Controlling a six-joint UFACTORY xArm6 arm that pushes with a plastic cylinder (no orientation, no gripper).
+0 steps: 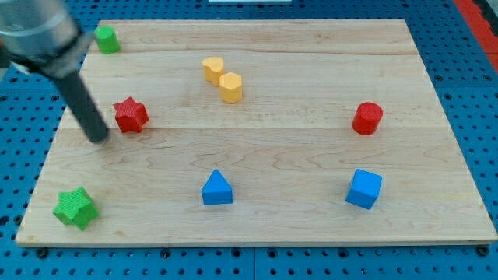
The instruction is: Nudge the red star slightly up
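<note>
sitting right of my tip (pixel 99 138), red star (pixel 131 115)

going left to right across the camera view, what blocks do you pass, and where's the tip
green star → my tip → green block → red star → yellow pair and blue triangle (order overlaps) → blue cube and red cylinder (order overlaps). My tip sits just left of the red star.

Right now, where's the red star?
The red star sits at the view's left, mid-height on the board, below the green block and above the green star. My tip is just to its left and slightly lower.
</note>
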